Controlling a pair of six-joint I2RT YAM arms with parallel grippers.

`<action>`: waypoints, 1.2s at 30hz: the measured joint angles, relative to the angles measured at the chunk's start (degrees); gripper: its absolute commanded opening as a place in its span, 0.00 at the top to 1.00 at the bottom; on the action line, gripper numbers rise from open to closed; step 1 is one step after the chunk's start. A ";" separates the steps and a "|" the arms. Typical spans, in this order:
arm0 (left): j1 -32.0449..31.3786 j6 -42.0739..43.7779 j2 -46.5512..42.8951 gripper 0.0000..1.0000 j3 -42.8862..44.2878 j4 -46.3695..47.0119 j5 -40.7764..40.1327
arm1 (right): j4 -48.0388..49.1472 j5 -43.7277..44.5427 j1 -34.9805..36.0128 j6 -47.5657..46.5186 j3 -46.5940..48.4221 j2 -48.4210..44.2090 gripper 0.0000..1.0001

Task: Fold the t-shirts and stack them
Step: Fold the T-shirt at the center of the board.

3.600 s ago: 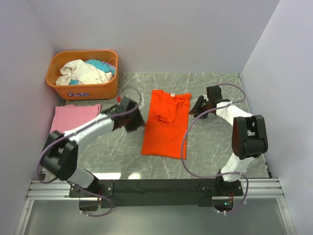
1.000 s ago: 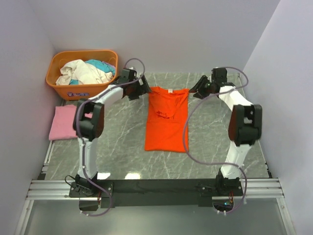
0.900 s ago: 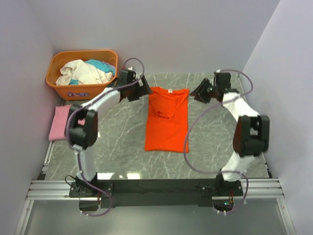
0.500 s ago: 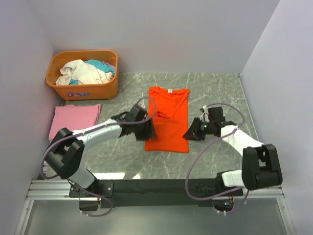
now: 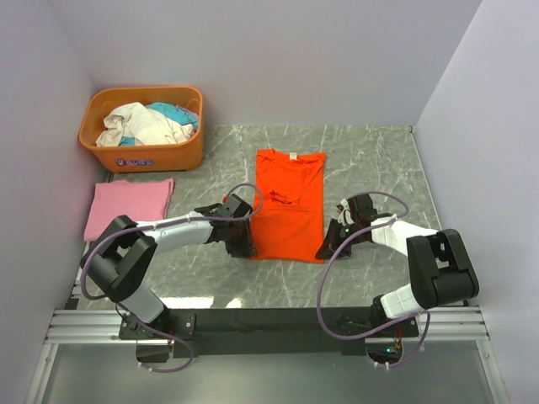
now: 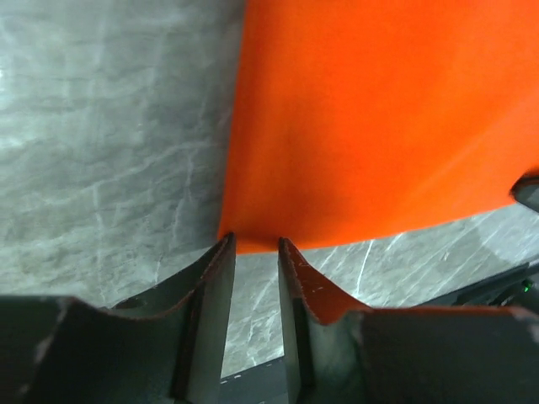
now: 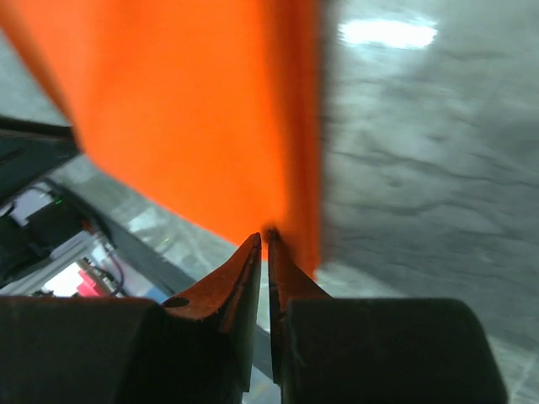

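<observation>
The orange-red t-shirt (image 5: 288,206) lies flat on the table as a long narrow strip, collar at the far end. My left gripper (image 5: 247,247) is low at its near left corner. In the left wrist view the jaws (image 6: 254,242) stand a little apart with their tips at the hem of the shirt (image 6: 379,109). My right gripper (image 5: 327,251) is at the near right corner. In the right wrist view it (image 7: 264,236) is pinched shut on the shirt's edge (image 7: 185,109). The pink t-shirt (image 5: 128,206) lies folded at the left.
An orange plastic basket (image 5: 99,143) with crumpled clothes stands at the back left. Pale walls close in the table on three sides. A metal rail (image 5: 269,324) with both arm bases runs along the near edge.
Both grippers have come from the shirt's collar end down to its near hem corners. The shirt now lies narrower and straighter. The right jaws have closed on the hem.
</observation>
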 measured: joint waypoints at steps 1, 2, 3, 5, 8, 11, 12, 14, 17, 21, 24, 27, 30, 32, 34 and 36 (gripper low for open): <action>0.02 -0.42 -0.02 0.67 0.00 -0.26 -0.37 | -0.17 0.83 0.00 0.00 -0.28 0.37 0.85; 0.00 -0.72 -0.07 0.68 0.00 -0.52 -0.79 | -0.46 1.22 0.00 0.17 -0.57 0.55 0.85; 0.00 -1.03 -0.07 0.67 0.00 -0.66 -0.98 | -0.66 1.31 -0.02 0.39 -0.66 0.59 0.85; 0.00 -1.86 -0.31 0.64 0.00 -1.20 -1.73 | -0.74 1.77 -0.02 0.70 -0.72 0.20 0.84; 0.00 -2.40 -1.73 0.47 -0.35 -3.65 -3.50 | -1.77 4.24 0.00 1.01 -0.83 -2.45 0.74; -0.07 -3.63 -5.55 0.30 -0.42 -7.08 -5.62 | -4.59 8.28 0.04 1.42 -0.44 -9.22 0.61; -0.17 -3.98 -7.19 0.29 -0.37 -7.93 -6.67 | -5.70 9.49 0.07 1.55 0.02 -11.19 0.58; -0.39 -4.85 -9.38 0.35 0.11 -9.31 -8.50 | -7.50 12.39 0.31 1.64 1.60 -15.61 0.49; -0.87 -6.03 -9.92 0.42 1.31 -10.19 -10.73 | -9.97 17.38 1.31 2.14 3.98 -19.82 0.44; -2.32 -7.34 -7.74 0.44 3.08 -11.69 -13.49 | -12.85 22.58 3.89 3.50 5.20 -21.57 0.44; -3.80 -7.76 -4.76 0.47 4.94 -12.48 -14.60 | -15.08 25.44 6.40 4.98 5.20 -21.62 0.44; -5.01 -7.82 -1.57 0.47 6.62 -12.87 -14.93 | -16.11 27.61 9.05 6.75 5.16 -21.59 0.44; -6.14 -7.80 1.81 0.45 8.11 -13.27 -15.26 | -16.28 28.92 10.91 8.28 5.09 -21.40 0.44; -6.80 -7.82 4.26 0.45 8.96 -13.75 -15.45 | -16.28 29.88 12.15 9.40 5.09 -20.68 0.44; -7.26 -7.82 6.21 0.45 10.27 -14.78 -15.41 | -16.26 30.73 13.29 10.45 5.09 -19.47 0.44; -7.72 -7.80 7.28 0.47 11.50 -15.04 -15.74 | -16.24 31.47 14.56 11.37 5.09 -17.84 0.44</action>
